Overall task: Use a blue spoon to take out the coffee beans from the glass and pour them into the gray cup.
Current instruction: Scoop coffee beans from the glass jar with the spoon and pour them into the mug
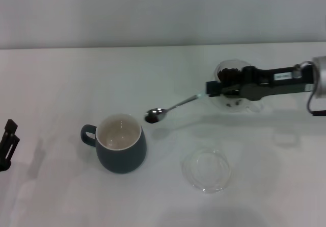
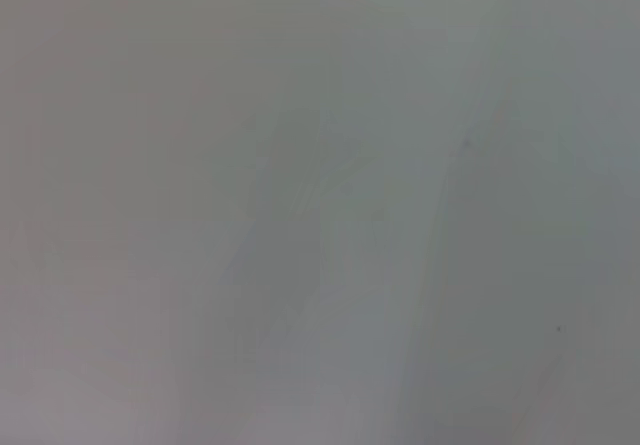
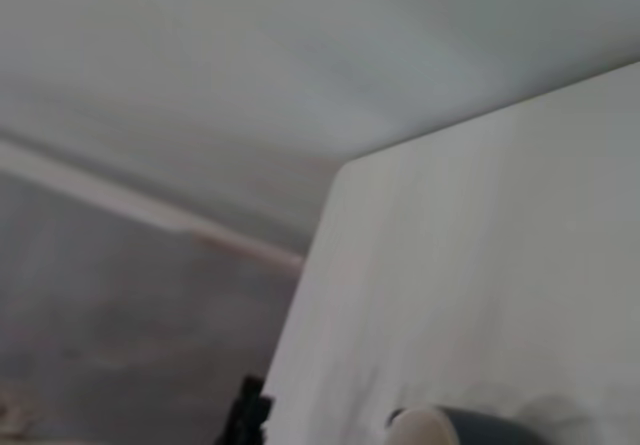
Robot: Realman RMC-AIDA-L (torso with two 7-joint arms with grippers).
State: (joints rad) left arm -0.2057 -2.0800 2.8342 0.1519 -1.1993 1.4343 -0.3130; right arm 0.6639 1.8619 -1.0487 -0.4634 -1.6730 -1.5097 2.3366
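Observation:
In the head view my right gripper is shut on the blue spoon, whose handle is partly hidden in the fingers. The metal bowl holds a few dark coffee beans and hangs above the table just right of the gray cup. The gray cup stands upright with a cream inside that looks bare, and its edge shows in the right wrist view. The glass with coffee beans stands behind the right gripper, partly hidden. My left gripper is parked at the table's left edge.
A flat round clear glass saucer lies on the white table in front of the spoon, to the right of the gray cup. The table's far edge meets a grey wall.

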